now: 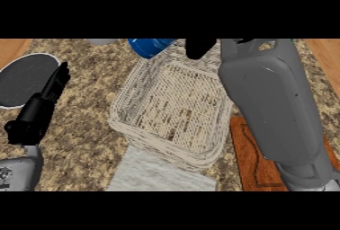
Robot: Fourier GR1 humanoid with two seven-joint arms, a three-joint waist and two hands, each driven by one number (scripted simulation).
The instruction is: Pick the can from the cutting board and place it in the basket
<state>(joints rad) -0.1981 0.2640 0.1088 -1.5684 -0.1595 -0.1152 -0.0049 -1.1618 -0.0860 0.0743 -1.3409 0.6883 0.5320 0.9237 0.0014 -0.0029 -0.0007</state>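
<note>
The blue can [150,46] hangs at the view's top edge, just over the far rim of the wicker basket [133,96]. My right hand [200,47] is right beside the can, partly cut off by the top edge, with its fingers curled against the can. The grey right forearm runs up from the lower right. It hides most of the reddish-brown cutting board [247,152], which lies to the right of the basket. My left hand [38,110] rests open at the left, fingers straight and pointing up, holding nothing.
A dark round plate [9,104] with a white rim lies at the far left, behind the left hand. A grey cloth [156,173] sticks out from under the basket's near side. A small grey object [102,41] shows at the top edge. Wooden floor borders both upper corners.
</note>
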